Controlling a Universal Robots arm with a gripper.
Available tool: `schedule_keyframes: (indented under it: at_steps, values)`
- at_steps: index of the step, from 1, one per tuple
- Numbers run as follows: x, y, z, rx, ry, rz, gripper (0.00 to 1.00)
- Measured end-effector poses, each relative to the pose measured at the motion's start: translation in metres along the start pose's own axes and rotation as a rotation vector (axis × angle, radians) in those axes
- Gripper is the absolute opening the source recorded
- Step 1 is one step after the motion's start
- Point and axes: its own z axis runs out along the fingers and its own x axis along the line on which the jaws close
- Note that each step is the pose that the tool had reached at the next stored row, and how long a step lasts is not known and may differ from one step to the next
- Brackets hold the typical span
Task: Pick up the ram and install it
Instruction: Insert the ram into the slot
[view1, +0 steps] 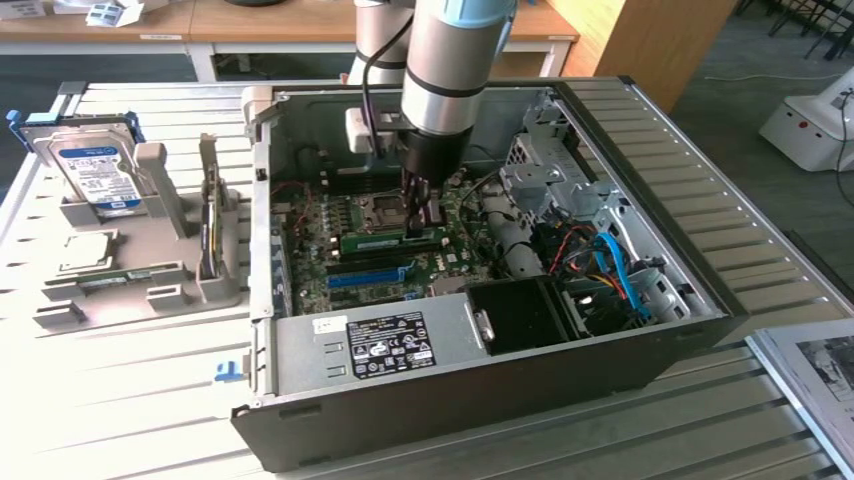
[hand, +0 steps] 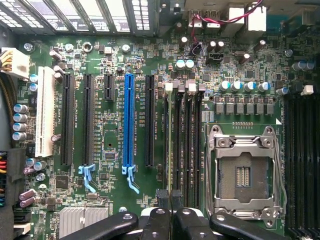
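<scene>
Hand (view1: 424, 232) is down inside the case, fingers pressed nearly together, pinching the ram (view1: 371, 241) at the memory slots (hand: 182, 145).

1. Read nothing legible anywhere.
2. Noted black label (view1: 388, 343) on power supply (view1: 300, 368): print too small.
3. Noted blue label (view1: 86, 156) on hard drive (view1: 54, 172): illegible.
4. Noted white lettering (hand: 136, 131) along motherboard (hand: 115, 60) slots: too fine.

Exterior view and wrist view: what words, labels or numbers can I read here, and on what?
No text is readable.
Blue-and-white label on the silver metal hard drive: print blurred.
Black-and-white label on the grey metal power supply box: too small.
White lettering beside the blue slot on the green motherboard: too small.
</scene>
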Motion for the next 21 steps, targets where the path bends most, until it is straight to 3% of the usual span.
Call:
schedule_keyframes:
  at_steps: [21]
  values:
    - [0.0001, -0.0003, 0.0067, 0.0001, 0.0000, 0.000, 0.11]
